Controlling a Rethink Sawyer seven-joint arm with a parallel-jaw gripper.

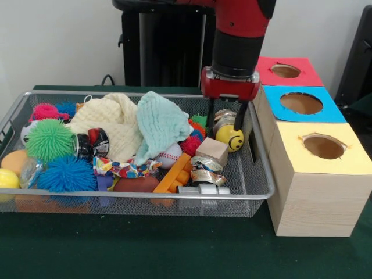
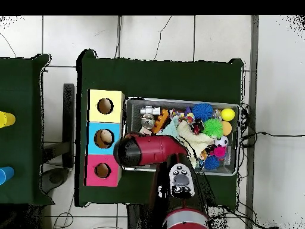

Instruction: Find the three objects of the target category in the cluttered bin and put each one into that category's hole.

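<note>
Gripper (image 1: 225, 119) lowered into the right end of the wire-mesh bin (image 1: 116, 203), beside the three holed boxes.

Two thin black fingers (image 1: 239, 119) hang apart with nothing between them, just above a yellow smiley ball (image 1: 231, 138) and a shiny foil-wrapped object (image 1: 223, 118). Spiky rubber balls, cream and mint waffle cloths, a wooden cube (image 1: 211, 150) and a diagonal orange block (image 1: 174, 172) crowd the bin. Wooden boxes with round holes, topped yellow (image 1: 321, 146), blue (image 1: 301, 103) and red (image 1: 286, 71), stand on dark green felt.
</note>
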